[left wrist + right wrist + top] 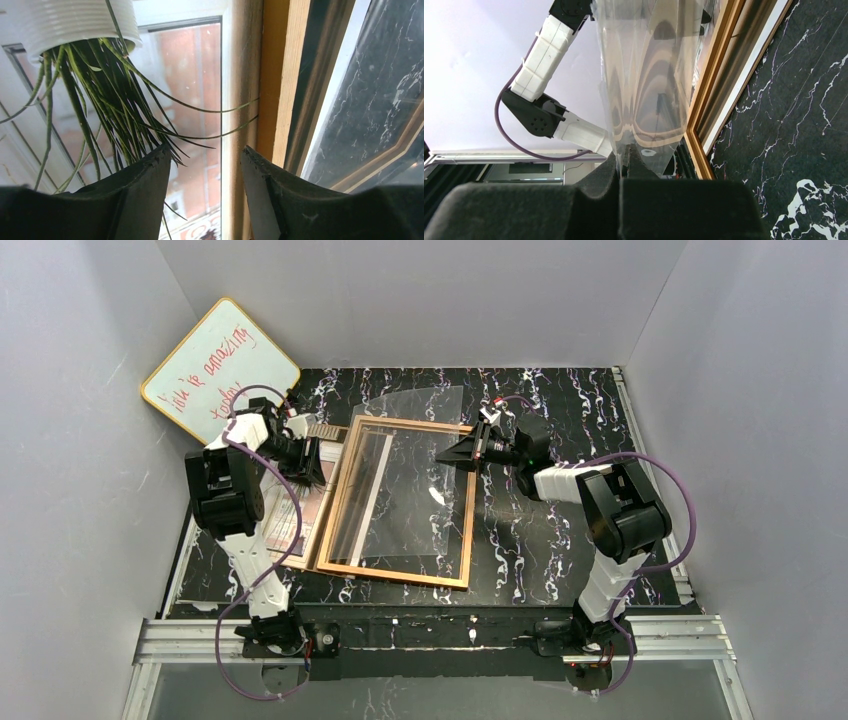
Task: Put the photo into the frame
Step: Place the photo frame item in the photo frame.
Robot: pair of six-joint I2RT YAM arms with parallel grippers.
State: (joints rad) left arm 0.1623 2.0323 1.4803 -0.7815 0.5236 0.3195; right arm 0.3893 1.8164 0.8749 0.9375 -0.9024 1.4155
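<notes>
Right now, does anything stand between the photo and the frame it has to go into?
Yes: the clear pane, pinched up by the right gripper, hangs over the opening of the frame. The photo lies beside the frame's left rail, under the left gripper.

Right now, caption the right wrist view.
Right jaws shut on the clear sheet, held up beside the wooden frame.

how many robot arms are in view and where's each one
2. The left arm is at the frame's left side, above the photo. The right arm is at the frame's far right corner, its tool pinching a clear sheet. None seem hidden.
</notes>
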